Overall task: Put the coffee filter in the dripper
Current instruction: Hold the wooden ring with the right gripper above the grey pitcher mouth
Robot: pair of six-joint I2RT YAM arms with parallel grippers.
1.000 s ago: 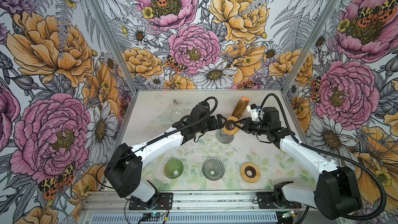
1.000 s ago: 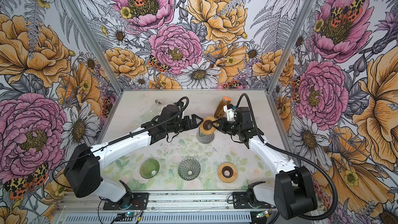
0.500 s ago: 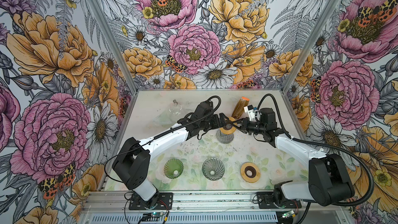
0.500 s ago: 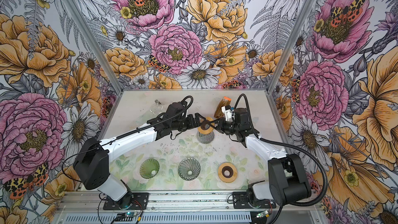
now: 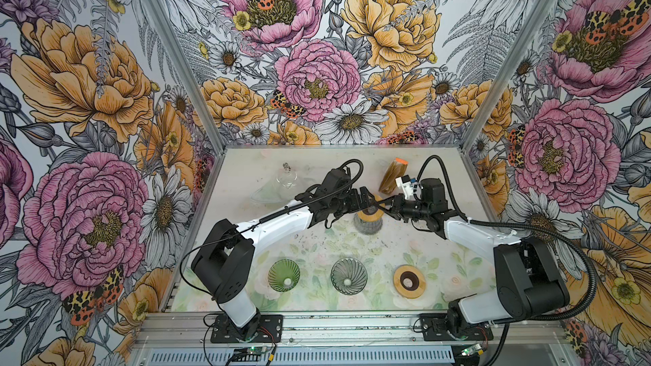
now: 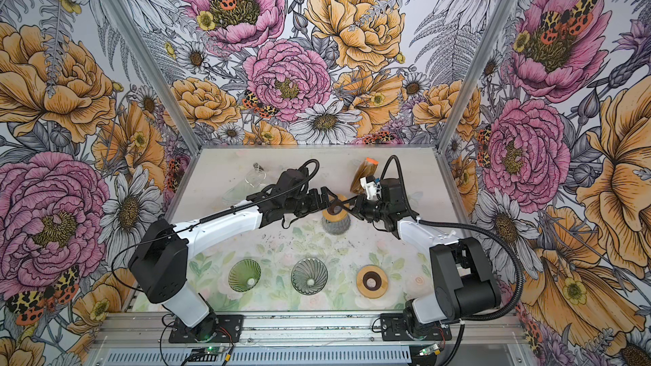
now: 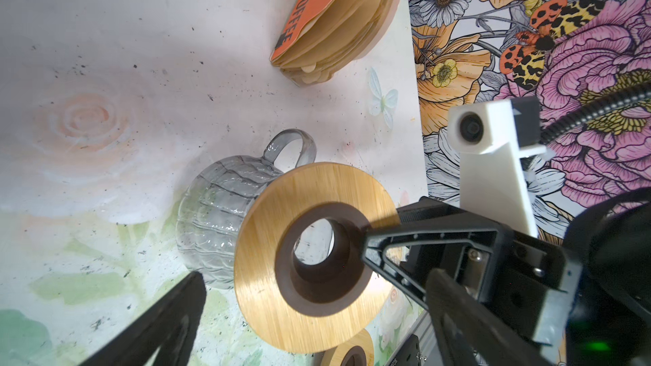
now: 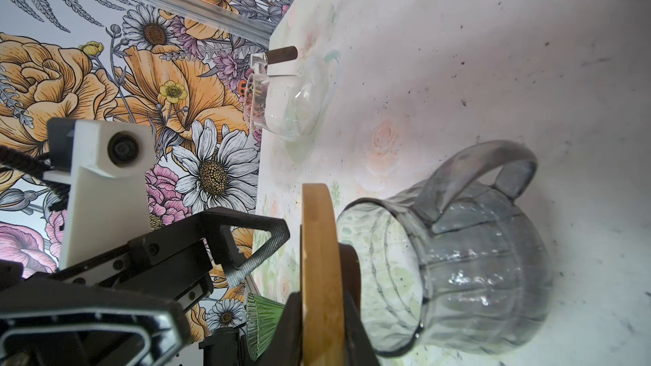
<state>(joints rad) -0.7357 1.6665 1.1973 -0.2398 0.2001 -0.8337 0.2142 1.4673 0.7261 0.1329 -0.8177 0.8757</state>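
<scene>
my right tool (image 8: pixel 322 329): clamped on the wooden ring (image 7: pixel 267 276) right by the glass jug (image 8: pixel 475 276) | left tool (image 5: pixel 366 199): wide open, empty

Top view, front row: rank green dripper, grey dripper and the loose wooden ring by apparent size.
1. grey dripper, slightly the widest.
2. wooden ring and green dripper: look about alike, so not ranked.
</scene>
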